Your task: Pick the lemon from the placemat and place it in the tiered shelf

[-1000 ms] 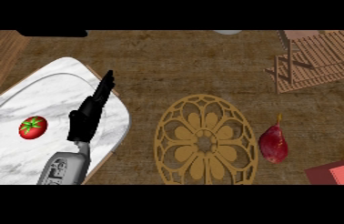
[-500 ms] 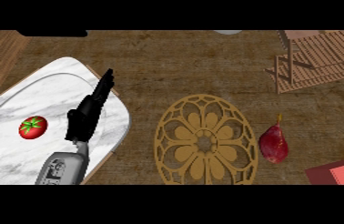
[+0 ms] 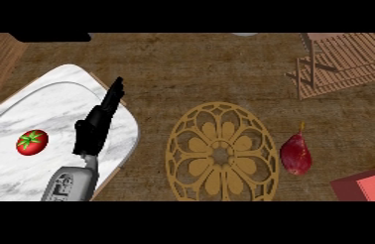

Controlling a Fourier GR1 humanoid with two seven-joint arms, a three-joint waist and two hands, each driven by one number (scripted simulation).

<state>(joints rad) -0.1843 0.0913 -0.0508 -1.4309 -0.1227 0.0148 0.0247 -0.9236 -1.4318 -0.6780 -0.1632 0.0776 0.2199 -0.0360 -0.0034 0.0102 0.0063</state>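
Grey forearm ends in a slim black left hand

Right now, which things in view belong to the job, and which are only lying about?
For the job: placemat; tiered shelf; left hand, fingers straight. No lemon shows.

Lying about: tomato on the marble board; dark red vegetable beside the placemat; red object at the lower right edge.

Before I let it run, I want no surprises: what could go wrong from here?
No lemon shows on the placemat; the dark red item beside it or the tomato might get picked instead. The left hand, open over the marble tray, is far across from the tiered shelf, so reaching it looks awkward.
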